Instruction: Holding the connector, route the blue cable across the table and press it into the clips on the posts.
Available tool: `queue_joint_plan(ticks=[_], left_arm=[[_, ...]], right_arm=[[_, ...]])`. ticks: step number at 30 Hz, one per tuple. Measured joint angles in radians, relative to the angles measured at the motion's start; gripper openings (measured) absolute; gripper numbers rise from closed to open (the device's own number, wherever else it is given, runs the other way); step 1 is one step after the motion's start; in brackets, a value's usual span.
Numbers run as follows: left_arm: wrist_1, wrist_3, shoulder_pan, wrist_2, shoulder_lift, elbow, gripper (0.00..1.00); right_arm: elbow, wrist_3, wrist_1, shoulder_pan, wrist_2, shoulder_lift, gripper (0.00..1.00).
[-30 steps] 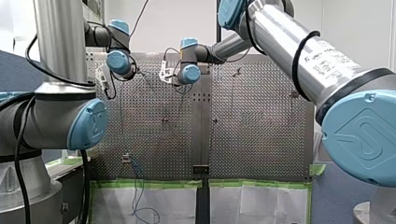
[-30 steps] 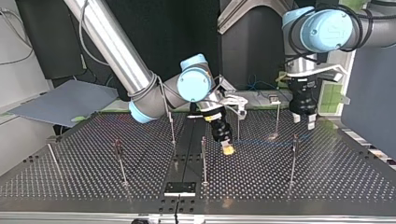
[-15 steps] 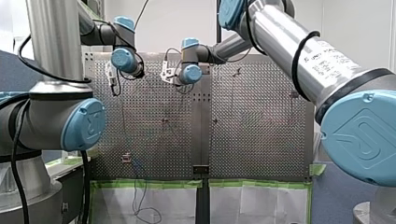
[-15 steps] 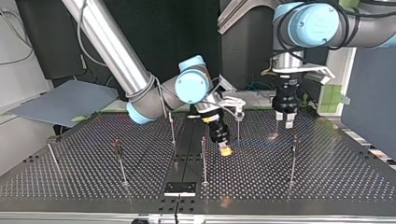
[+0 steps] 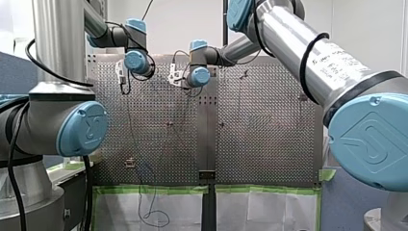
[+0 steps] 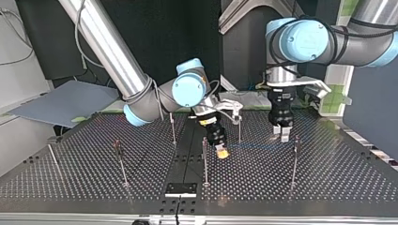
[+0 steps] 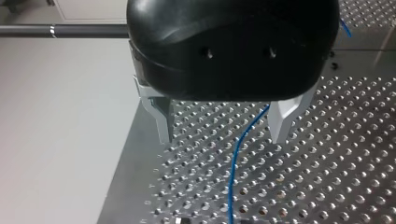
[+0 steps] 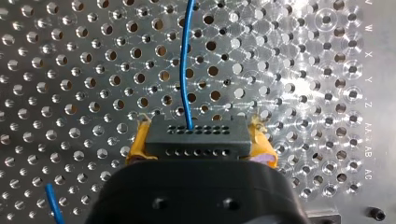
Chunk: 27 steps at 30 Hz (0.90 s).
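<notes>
In the top view, my right pincer (image 6: 221, 153) hangs low near the desk's (image 6: 328, 180) middle. Its yellow pads (image 8: 135, 144) clamp the black connector (image 8: 198, 137), whose long axis spans pad to pad. The blue cable (image 8: 184, 60) leaves the connector straight ahead and runs toward that view's right. There it passes between the widely parted fingers (image 7: 161, 116) of my left pincer (image 6: 280, 134). 2 thin posts (image 6: 205, 159) stand just beside the pincers.
</notes>
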Motion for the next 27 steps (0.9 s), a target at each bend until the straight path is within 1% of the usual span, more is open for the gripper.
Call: queue_joint_plan(ticks=[6, 14, 21, 24, 27], left_arm=[[0.007, 0.023, -0.014, -0.027, -0.050, 0.035, 1.00], [0.016, 0.032, -0.021, -0.032, -0.102, 0.078, 1.00], [0.025, 0.042, -0.022, -0.047, -0.163, 0.133, 1.00], [0.029, 0.047, -0.021, -0.050, -0.190, 0.145, 1.00], [0.034, 0.047, -0.019, -0.052, -0.203, 0.149, 1.00]], right_arm=[[0.000, -0.001, 0.000, 0.000, 0.000, 0.000, 0.00], [0.000, -0.003, 0.001, 0.000, -0.001, 0.000, 0.00], [0.000, -0.004, 0.004, 0.000, -0.002, 0.000, 0.00], [0.000, -0.004, 0.005, 0.000, -0.002, 0.000, 0.00], [0.000, -0.004, 0.005, -0.001, -0.002, 0.000, 0.00]])
